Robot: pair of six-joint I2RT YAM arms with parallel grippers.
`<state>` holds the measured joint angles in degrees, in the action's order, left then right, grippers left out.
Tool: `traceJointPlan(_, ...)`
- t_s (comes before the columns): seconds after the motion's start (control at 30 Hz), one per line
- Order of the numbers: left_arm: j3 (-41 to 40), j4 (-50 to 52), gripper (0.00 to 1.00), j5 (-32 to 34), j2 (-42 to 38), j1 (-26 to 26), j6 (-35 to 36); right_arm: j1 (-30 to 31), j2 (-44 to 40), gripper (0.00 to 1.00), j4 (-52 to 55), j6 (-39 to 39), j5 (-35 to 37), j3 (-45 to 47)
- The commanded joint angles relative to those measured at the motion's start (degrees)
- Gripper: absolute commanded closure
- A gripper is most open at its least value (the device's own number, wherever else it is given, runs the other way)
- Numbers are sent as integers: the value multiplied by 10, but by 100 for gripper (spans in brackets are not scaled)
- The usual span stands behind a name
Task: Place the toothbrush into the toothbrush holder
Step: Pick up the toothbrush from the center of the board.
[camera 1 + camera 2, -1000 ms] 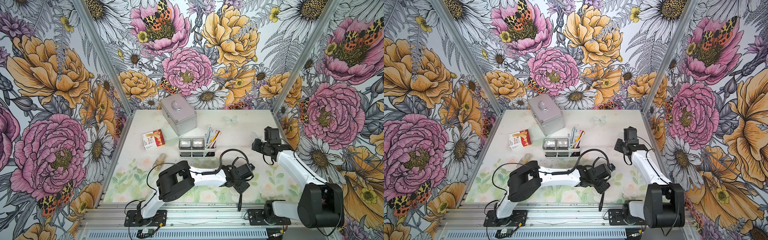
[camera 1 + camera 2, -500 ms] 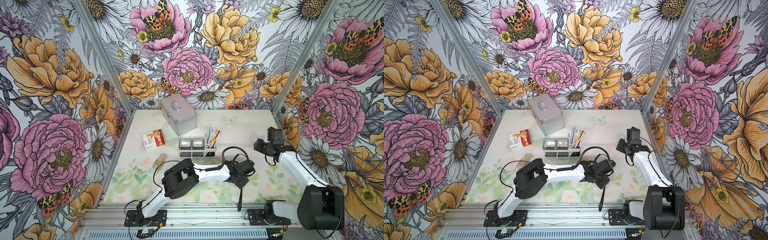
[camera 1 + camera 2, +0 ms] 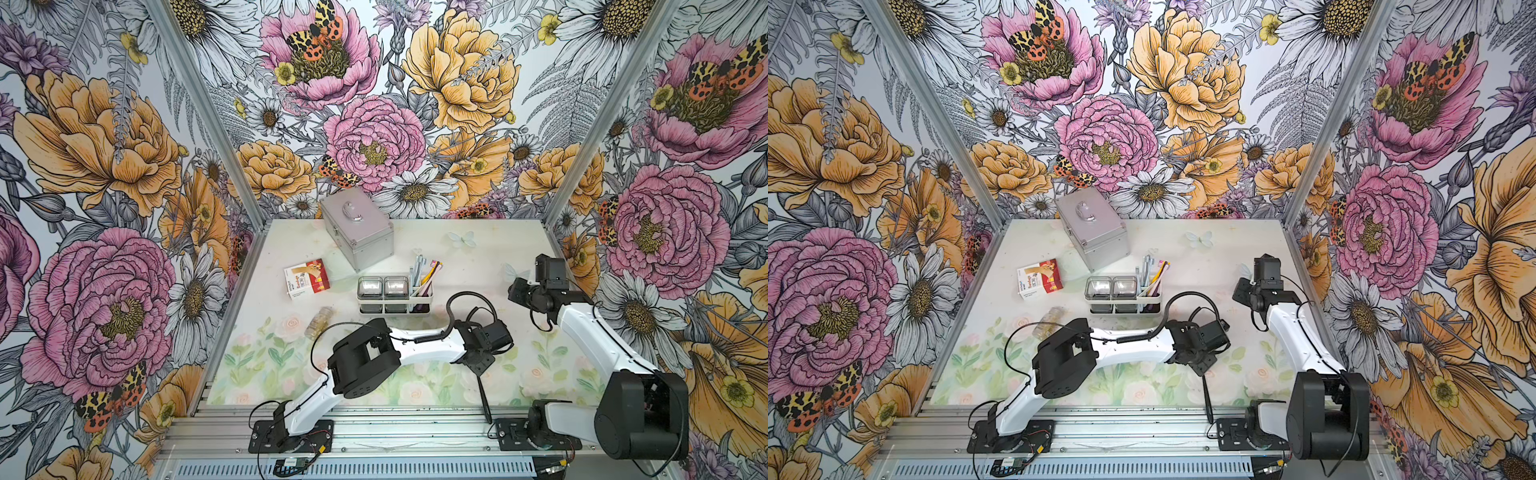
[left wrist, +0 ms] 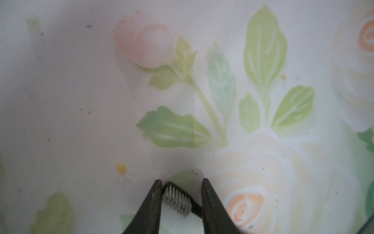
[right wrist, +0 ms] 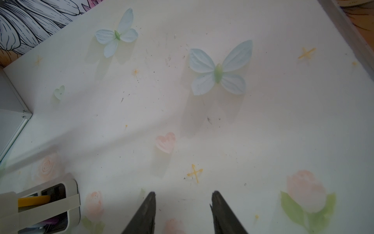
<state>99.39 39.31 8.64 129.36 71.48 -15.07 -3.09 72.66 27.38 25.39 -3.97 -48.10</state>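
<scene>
Fingers [image 4: 153,204] of the left gripper [image 4: 181,180] flank the head of one black toothbrush [image 4: 178,199]; we cannot tell whether they clamp it. Only this wrist view shows us white bristles; only the top views show the handle [image 3: 484,399], at the near edge of the table [image 3: 478,268], long axis near-to-far, head pointing away. Farther off, the right gripper [image 5: 184,192] gapes empty near one toothbrush holder [image 3: 395,300] with two clear cups.
</scene>
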Motion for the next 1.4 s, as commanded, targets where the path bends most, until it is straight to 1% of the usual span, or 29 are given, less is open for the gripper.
traceJointPlan(0.0, -20, 71, 73, 8, 43, -5, -12, -4, -13, 54, -13, -9, -7, 5)
traceJointPlan(0.13, -24, 71, 77, 19, 38, -5, -16, -4, -14, 55, -13, -9, -9, 5)
traceJointPlan(0.37, -26, 71, 85, 19, 41, -11, -14, -5, -17, 55, -13, -9, -7, 7)
traceJointPlan(0.47, -24, 71, 91, 21, 43, -18, -10, -5, -17, 55, -14, -9, -5, 7)
traceJointPlan(0.63, -22, 70, 99, 30, 44, -26, 5, -5, -17, 55, -14, -9, -3, 8)
traceJointPlan(0.67, -21, 69, 100, 48, 44, -28, 10, -6, -17, 55, -14, -9, -3, 8)
traceJointPlan(0.8, -17, 69, 100, 56, 44, -42, 32, -5, -18, 55, -14, -10, -1, 8)
traceJointPlan(0.93, -13, 69, 100, 68, 26, -52, 53, -5, -20, 56, -17, -10, -1, 11)
traceJointPlan(1.07, -5, 70, 100, 83, -4, -64, 81, -6, -23, 56, -24, -13, -11, 15)
traceJointPlan(1.23, 7, 70, 100, 85, -49, -82, 115, -5, -32, 55, -32, -20, -24, 20)
traceJointPlan(1.37, 24, 71, 100, 84, -77, -100, 139, -5, -31, 55, -39, -20, -50, 25)
